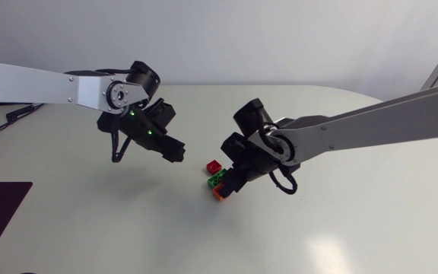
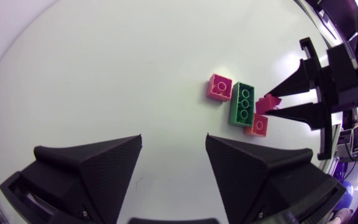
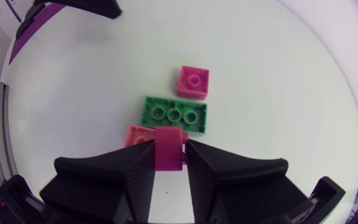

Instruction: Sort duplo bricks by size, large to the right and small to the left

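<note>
Four plastic studded bricks sit close together near the middle of the white worktop (image 1: 341,228), and one of them is in my grip. My right pincer (image 1: 230,185) is closed on a small red square brick (image 3: 168,154), with a black wedge finger pressed against each of its two opposite sides. This held brick is just beside the long green brick (image 3: 174,115), partly over the small orange square brick (image 3: 137,133). I cannot tell whether it rests on the worktop or hangs just above it. The green brick lies flat with its hollow underside up. The orange brick is tucked against one of its long sides, near one end. Just off the opposite long side lies a second small red square brick (image 3: 193,81) showing a single tube. My left pincer (image 2: 174,140) hangs above the worktop a little apart from the cluster. Its fingers are spread wide with only bare worktop between them, and the bricks lie ahead of it, with my right pincer beyond them.
</note>
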You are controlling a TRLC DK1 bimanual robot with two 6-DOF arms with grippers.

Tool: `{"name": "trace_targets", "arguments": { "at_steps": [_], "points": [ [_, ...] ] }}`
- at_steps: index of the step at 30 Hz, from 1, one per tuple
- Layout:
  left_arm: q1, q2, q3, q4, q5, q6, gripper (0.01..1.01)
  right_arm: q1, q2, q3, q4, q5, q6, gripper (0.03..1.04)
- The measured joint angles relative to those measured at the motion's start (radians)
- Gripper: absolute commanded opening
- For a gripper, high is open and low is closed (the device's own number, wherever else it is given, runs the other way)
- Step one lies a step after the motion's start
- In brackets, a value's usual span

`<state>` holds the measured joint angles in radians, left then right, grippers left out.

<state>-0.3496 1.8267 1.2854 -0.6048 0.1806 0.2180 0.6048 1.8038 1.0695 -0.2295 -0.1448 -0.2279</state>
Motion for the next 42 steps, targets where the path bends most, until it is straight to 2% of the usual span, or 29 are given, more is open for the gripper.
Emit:
{"name": "trace_targets", "arguments": {
  "at_steps": [4,8,14,16,20,21,27,30,34,42],
  "points": [
    [0.023,-0.050,-0.029,0.003,0.000,0.011,0.848,0.088,-0.068,-0.001,0.000,0.000,-0.005,0.19],
    [0.062,-0.100,-0.067,0.008,0.000,0.027,0.862,0.178,-0.045,0.025,-0.005,-0.006,-0.028,0.20],
    [0.114,-0.150,-0.145,0.022,0.000,0.055,0.889,0.230,0.130,0.222,-0.109,-0.024,-0.079,0.25],
    [0.126,-0.151,-0.164,0.033,0.000,0.059,0.889,0.236,0.177,0.275,-0.124,-0.024,-0.086,0.41],
    [0.134,-0.151,-0.186,0.051,0.000,0.063,0.892,0.246,0.224,0.313,-0.136,-0.023,-0.092,0.85],
    [0.134,-0.151,-0.187,0.054,0.000,0.063,0.897,0.247,0.227,0.313,-0.144,-0.023,-0.095,0.91],
    [0.118,-0.151,-0.187,0.064,0.000,0.062,0.905,0.230,0.207,0.291,-0.156,-0.027,-0.098,0.96],
    [0.104,-0.151,-0.187,0.063,0.000,0.062,0.905,0.198,0.172,0.272,-0.156,0.034,-0.083,0.99],
    [0.089,-0.149,-0.187,0.064,0.000,0.062,0.905,0.130,0.154,0.267,-0.152,0.119,-0.055,0.99],
    [0.074,-0.120,-0.171,0.068,0.000,0.062,0.905,0.053,0.154,0.256,-0.150,0.150,-0.002,0.99]
  ]
}}
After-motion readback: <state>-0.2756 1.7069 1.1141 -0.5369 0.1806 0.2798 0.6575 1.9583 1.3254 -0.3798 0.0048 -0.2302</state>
